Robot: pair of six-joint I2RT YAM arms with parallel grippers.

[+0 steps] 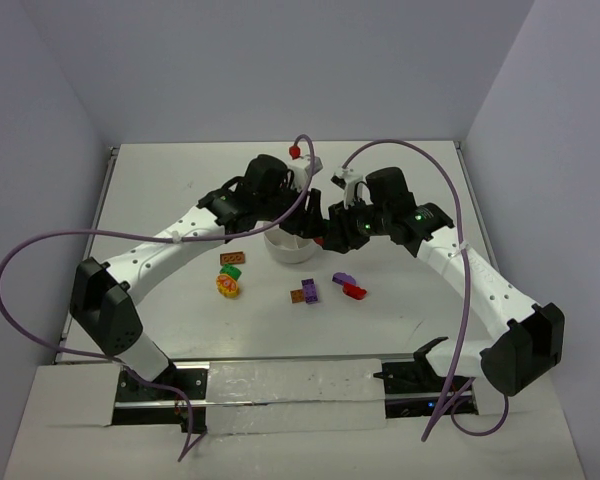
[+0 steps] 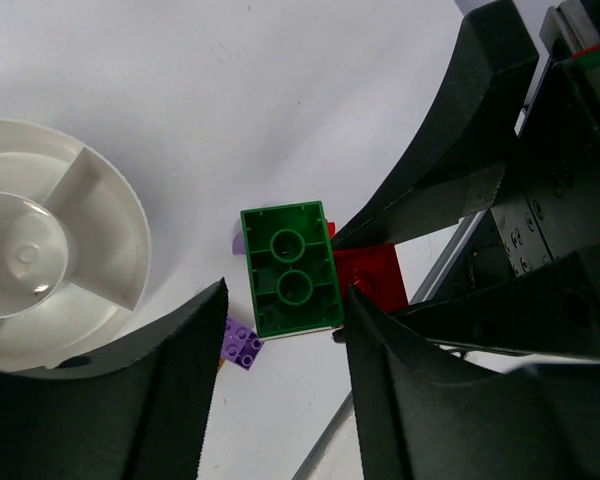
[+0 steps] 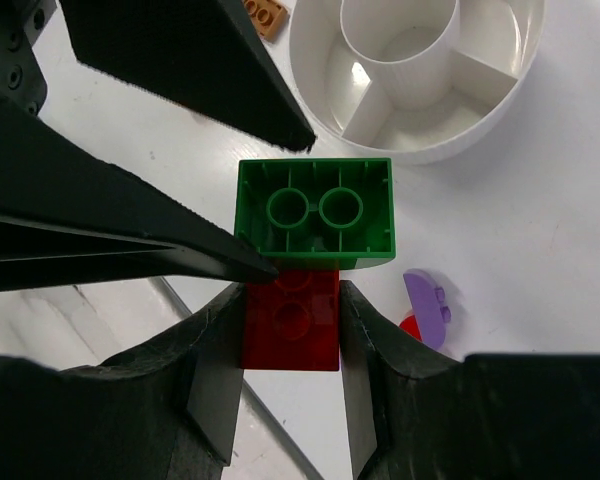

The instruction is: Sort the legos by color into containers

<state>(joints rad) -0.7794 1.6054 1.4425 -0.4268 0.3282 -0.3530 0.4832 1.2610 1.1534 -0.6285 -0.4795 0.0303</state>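
Both arms reach inward, meeting above the dish [image 1: 290,247]: right pincer [image 3: 290,325] clamps the red brick [image 3: 292,330], left pincer [image 2: 280,340] gapes around the attached green brick [image 2: 288,270].

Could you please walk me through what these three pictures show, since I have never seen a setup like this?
Two robot arms are bolted at the near edge of a white table. One picture comes from a fixed camera above and behind them; the other two come from cameras on each wrist, looking past their own fingers.

The right gripper is shut on a red brick stuck to a larger green brick, held up in the air. The left gripper has its fingers either side of the green brick, apparently to pull the two apart.

Below sits a white divided dish, which looks empty. Loose bricks lie nearby: a brown one, a purple one and a round yellow one.
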